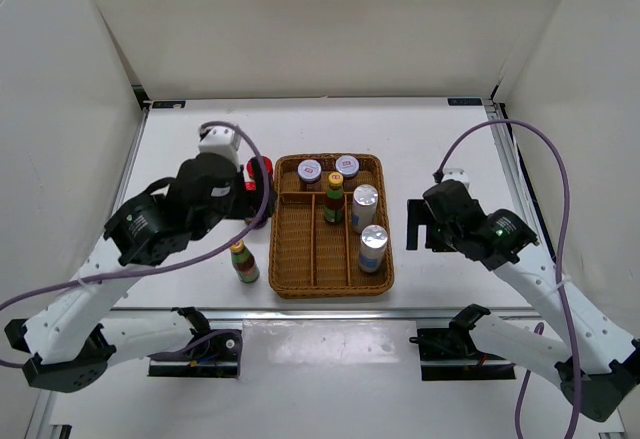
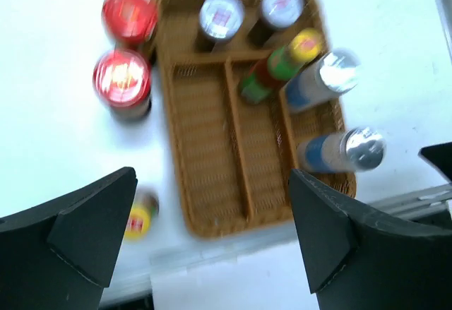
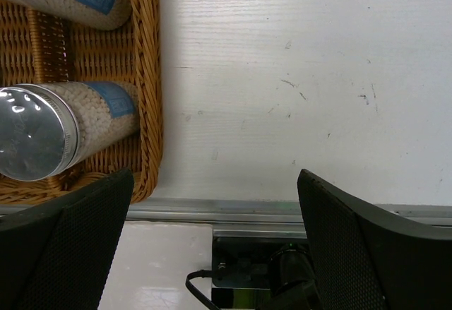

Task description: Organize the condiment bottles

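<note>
Left wrist: my left hand point(image 2: 212, 183) gapes wide, empty; red-lidded jars point(image 2: 121, 80) stand ahead-left on the counter point(image 2: 56, 133). Right wrist: my right hand point(image 3: 213, 183), wide and empty, has silver-topped cylinders point(image 3: 32, 133) to its left. Overhead: I see one yellow-capped bottle point(image 1: 243, 262) nearer me than the left hand.

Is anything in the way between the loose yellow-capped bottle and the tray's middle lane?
Only the tray itself: its left rim and empty left lane lie between the bottle, left of it, and the middle lane. Lifting over should clear them. The lane's near half is free; the twin bottle sits at its far end.
</note>
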